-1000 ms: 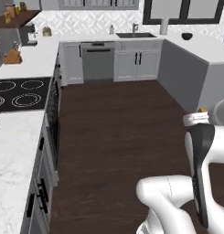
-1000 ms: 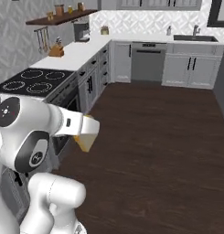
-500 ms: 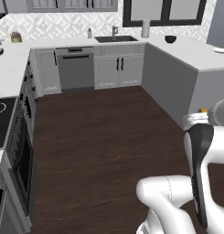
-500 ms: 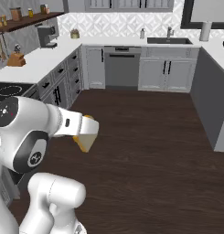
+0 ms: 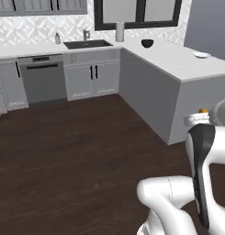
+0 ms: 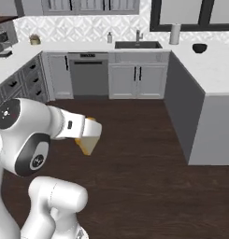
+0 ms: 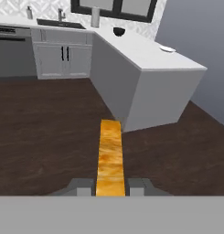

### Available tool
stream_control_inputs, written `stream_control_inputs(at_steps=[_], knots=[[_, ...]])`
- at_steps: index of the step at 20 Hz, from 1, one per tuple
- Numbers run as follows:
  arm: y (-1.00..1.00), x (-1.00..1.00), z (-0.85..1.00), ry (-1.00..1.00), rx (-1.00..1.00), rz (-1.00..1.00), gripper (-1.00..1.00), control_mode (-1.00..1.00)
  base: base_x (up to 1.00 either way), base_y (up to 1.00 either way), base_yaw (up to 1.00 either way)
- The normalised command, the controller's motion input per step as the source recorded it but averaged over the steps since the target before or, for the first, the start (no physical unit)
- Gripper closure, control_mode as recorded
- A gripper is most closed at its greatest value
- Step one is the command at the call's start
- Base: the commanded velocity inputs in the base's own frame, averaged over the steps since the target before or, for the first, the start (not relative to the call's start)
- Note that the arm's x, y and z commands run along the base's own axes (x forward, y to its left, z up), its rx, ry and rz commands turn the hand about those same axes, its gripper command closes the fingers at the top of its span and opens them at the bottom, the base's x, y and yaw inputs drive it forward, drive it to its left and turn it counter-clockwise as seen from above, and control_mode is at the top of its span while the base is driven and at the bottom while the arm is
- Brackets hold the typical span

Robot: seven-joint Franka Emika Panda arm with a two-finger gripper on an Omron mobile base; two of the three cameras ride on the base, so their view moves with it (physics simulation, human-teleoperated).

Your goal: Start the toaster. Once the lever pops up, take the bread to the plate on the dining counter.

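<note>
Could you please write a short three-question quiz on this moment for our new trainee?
1. True or false: the fingers are closed on the bread.
2. Which thing lies on the dining counter near its far corner, seen from the hand: A) a kettle, B) the plate, C) a cutting board?
3. Fill in: the black bowl stands on the counter beside the ____ set in the worktop under the window.

Key:
1. True; the golden slice sticks out from between the two dark tips.
2. B.
3. sink.
</note>
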Motion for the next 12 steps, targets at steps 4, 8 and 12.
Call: stream_control_inputs(at_steps=[4,8,12], knots=[[0.00,0.00,0.00,0.00,0.00,0.00,1.00,1.00,1.00,-0.48,-0.42],[0.00,0.00,0.00,0.00,0.00,0.00,1.00,1.00,1.00,-0.49,-0.45],[0.00,0.00,0.00,0.00,0.00,0.00,1.00,1.00,1.00,-0.58,-0.41]])
